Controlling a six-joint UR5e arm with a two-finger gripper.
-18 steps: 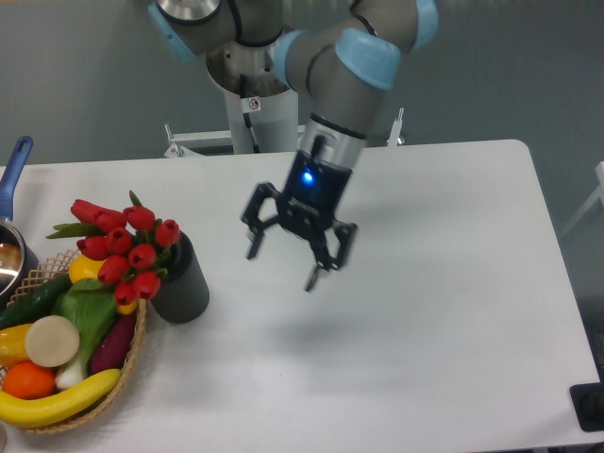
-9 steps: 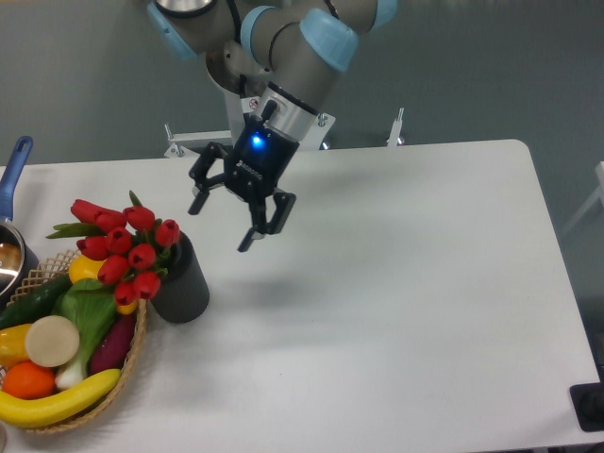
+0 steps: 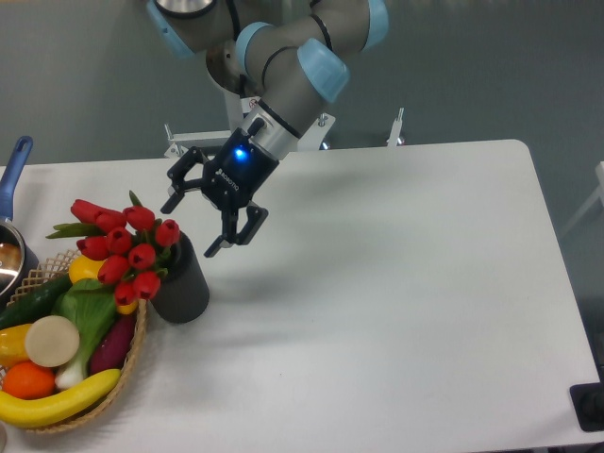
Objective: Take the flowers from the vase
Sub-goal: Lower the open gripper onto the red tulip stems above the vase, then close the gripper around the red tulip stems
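One fixed view: the gripper hangs left of frame centre with its jaws spread wide, holding nothing, just right of and slightly above the flowers. These red tulips lean leftward out of the vase, which stands beside a wicker basket at lower left.
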